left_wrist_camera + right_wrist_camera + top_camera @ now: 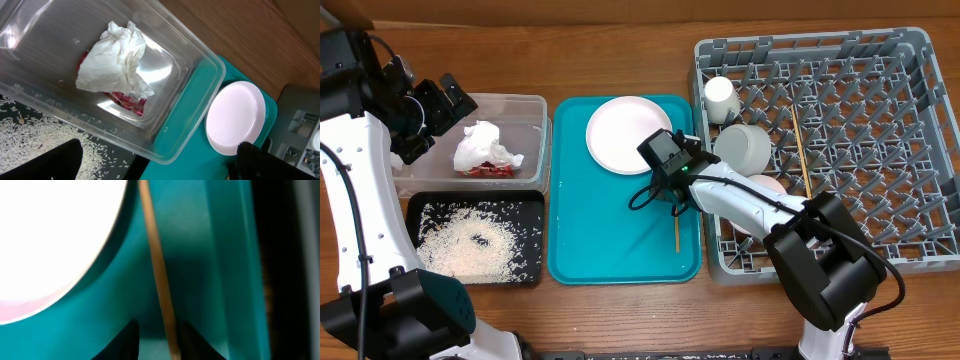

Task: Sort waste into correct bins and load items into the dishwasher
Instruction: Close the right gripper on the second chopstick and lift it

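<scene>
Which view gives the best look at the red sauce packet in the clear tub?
The left wrist view: the sauce packet is close, its red printed edge showing from under the crumpled napkin in the clear tub. Overhead shows it only as a small red strip beneath the napkin. The right wrist view does not show it.

1. A teal serving tray (620, 235) with rounded corners lies flat at the centre of the overhead view, its longer sides running top to bottom.
2. A brown wooden table (620, 60) with visible grain lies beneath it and reaches every edge of the picture.
</scene>
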You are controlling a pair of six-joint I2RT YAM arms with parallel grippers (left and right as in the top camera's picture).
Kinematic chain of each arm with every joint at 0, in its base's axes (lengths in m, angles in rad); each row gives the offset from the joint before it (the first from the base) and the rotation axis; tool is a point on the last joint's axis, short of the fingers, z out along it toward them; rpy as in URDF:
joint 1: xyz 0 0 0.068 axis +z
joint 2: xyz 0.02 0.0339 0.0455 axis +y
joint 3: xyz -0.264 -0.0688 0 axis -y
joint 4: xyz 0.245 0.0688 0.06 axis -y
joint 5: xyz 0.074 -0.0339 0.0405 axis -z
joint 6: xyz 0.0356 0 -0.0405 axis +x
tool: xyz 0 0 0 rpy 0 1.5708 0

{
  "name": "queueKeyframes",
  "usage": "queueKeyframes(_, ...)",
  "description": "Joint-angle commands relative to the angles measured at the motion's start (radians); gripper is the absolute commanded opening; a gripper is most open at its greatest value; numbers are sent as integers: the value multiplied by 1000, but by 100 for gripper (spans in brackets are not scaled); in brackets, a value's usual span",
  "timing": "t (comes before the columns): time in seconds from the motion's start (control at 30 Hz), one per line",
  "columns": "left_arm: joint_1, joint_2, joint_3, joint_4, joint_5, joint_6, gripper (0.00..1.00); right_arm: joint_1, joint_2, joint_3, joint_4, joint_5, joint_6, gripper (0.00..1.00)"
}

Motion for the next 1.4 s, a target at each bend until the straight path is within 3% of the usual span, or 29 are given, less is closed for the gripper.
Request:
queueKeyframes(0.0, -3, -13, 18, 2, -5, -10, 100, -5, 10, -6, 14, -36, 8, 28)
queueKeyframes(0.27, -3, -13, 18, 2, -5, -10, 100, -5, 10, -6, 13, -16, 1, 28)
queueKeyframes(0.4, -3, -13, 18, 2, -5, -10, 100, -5, 10, -6, 11, -16, 1, 20)
queueKeyframes(0.7, -3, -13, 18, 2, -5, -10, 100, -5, 10, -6, 13, -16, 1, 17)
queueKeyframes(1.37, -3, -13, 18, 2, -5, -10, 100, -5, 10, -6, 10, 30, -8, 15)
